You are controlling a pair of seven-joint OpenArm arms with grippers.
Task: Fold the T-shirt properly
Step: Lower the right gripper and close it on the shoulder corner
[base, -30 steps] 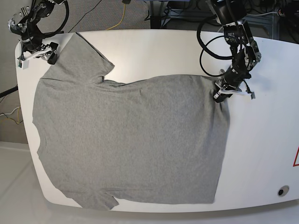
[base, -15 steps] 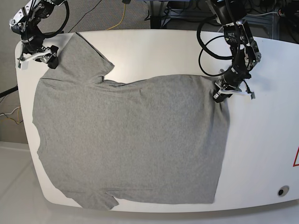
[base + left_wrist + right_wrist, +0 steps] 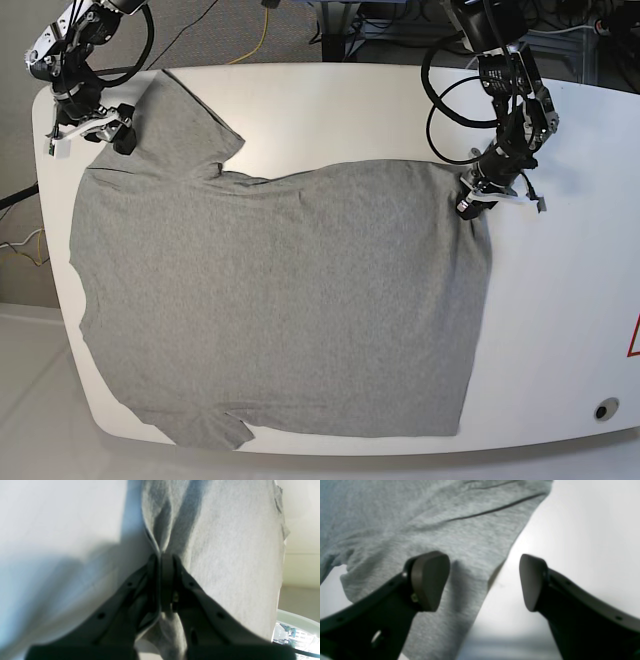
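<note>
The large plain heather-grey knit T-shirt (image 3: 270, 300) lies spread flat, covering most of the white tabletop (image 3: 570, 300). At its far hem corner the left hand (image 3: 470, 197) is clamped on a pinch of fabric. Over the shirt's far sleeve, the right hand (image 3: 90, 130) gapes wide, holding nothing.

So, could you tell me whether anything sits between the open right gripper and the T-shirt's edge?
Nothing visible does. The right gripper hangs open directly over the T-shirt edge, one finger above the cloth and the other above bare table. The left gripper is already shut on the shirt's opposite corner.
</note>
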